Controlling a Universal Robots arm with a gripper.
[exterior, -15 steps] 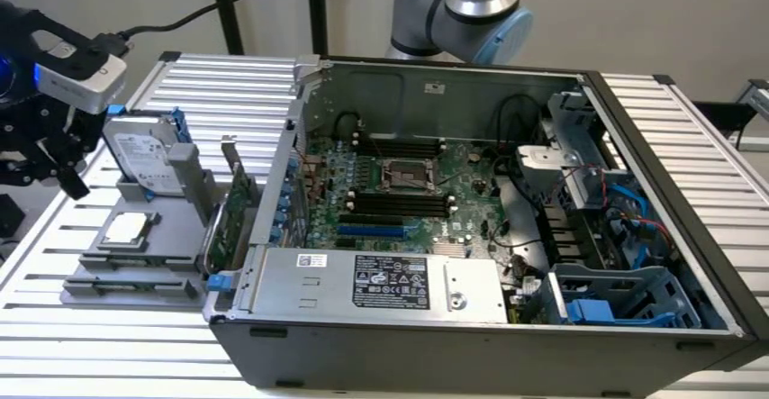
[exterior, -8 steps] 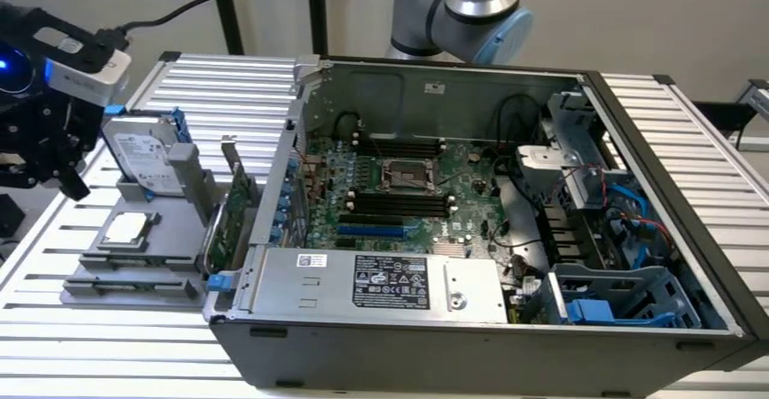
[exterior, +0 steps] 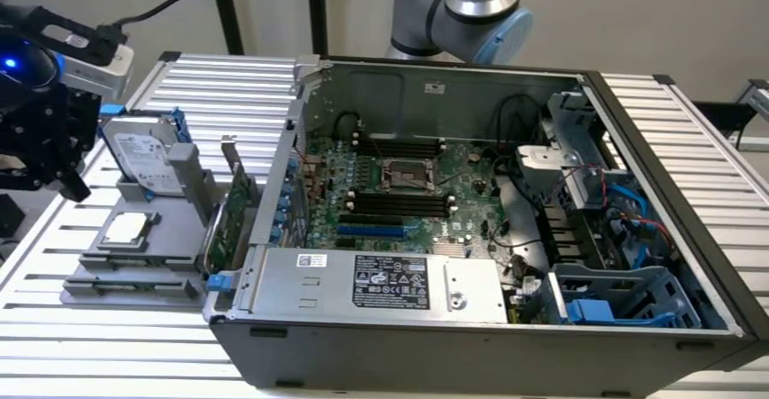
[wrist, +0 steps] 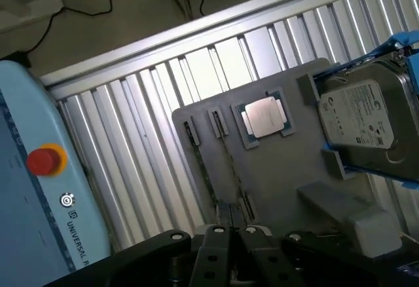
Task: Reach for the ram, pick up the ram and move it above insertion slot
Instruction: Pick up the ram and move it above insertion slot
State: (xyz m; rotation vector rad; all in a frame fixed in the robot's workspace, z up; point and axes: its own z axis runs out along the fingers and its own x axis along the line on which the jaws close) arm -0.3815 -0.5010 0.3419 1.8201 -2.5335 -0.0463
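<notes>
My gripper (exterior: pixel 54 160) hangs at the exterior view's far left, above and beside a grey holder plate (exterior: pixel 132 255) on the ribbed table. In the wrist view its fingertips (wrist: pixel 217 233) stand close together, shut, with nothing held, well above the plate. The ram (wrist: pixel 204 169) appears as a thin dark strip standing on edge in a long slot of the holder, between small end clips. The black memory slots (exterior: pixel 397 203) lie on the motherboard inside the open computer case (exterior: pixel 481 327).
On the holder stand a silver hard drive with blue rails (exterior: pixel 139 156), a processor chip (wrist: pixel 265 116) and a green expansion card (exterior: pixel 234 214) beside the case wall. A blue control box with a red button (wrist: pixel 44 160) sits at the table's edge. The arm's base (exterior: pixel 463 12) rises behind the case.
</notes>
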